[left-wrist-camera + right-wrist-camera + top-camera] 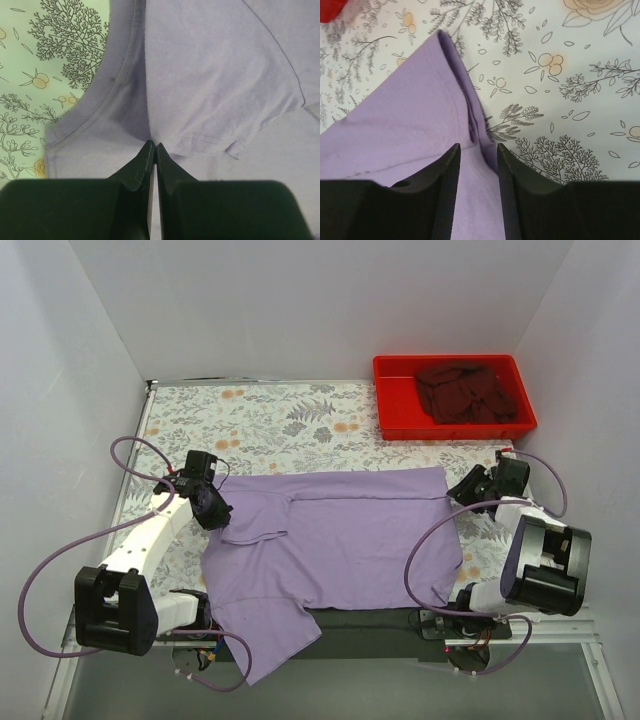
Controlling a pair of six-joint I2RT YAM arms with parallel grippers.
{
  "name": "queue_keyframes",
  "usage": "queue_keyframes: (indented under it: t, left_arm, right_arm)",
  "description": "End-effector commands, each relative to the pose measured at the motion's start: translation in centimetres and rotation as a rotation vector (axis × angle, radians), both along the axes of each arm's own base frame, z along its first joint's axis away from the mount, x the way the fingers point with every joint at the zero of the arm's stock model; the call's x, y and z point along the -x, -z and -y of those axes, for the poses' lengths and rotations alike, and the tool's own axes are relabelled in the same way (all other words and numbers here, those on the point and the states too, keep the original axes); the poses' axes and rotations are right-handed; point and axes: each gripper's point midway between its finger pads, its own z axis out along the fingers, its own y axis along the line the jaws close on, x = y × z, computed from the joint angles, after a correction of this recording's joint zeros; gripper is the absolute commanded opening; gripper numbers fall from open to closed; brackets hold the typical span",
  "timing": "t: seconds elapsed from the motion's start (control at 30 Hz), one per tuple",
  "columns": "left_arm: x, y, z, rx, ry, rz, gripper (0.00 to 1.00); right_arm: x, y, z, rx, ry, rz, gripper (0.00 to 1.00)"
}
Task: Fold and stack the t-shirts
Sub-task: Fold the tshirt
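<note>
Lavender t-shirt lies spread mid-table, its far edge folded over in a band and its near-left part draped past the table's near edge. Maroon t-shirt sits crumpled in red tray at the far right. Left gripper is clamped tight on the lavender cloth and right gripper has jaws partly apart, astride its far-right corner, with bare floral tablecloth beyond and white walls on three sides.

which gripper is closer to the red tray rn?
Right. The right gripper is at the lavender t-shirt's right edge, just short of the red tray; the left gripper is across the shirt, pinching cloth by its collar.
</note>
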Motion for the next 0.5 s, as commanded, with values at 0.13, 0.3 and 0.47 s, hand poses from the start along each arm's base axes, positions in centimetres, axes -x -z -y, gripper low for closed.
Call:
queue_keyframes:
  t: [0.13,0.3,0.47]
  left_arm:
    - [-0.3,-1.4,0.2,0.025,-0.020,0.049,0.33]
    - [-0.8,-3.0,-0.2,0.013,-0.031,0.101,0.55]
    - [-4.6,-5.4,-0.6,0.004,-0.056,0.213,0.49]
  right_arm:
    - [-1.8,-6.2,-1.7,0.066,-0.141,0.190,0.45]
    - [-2.5,-7.1,-4.2,0.035,-0.252,0.223,0.46]
    - [-3.9,-7.3,-5.0,-0.033,-0.273,0.221,0.45]
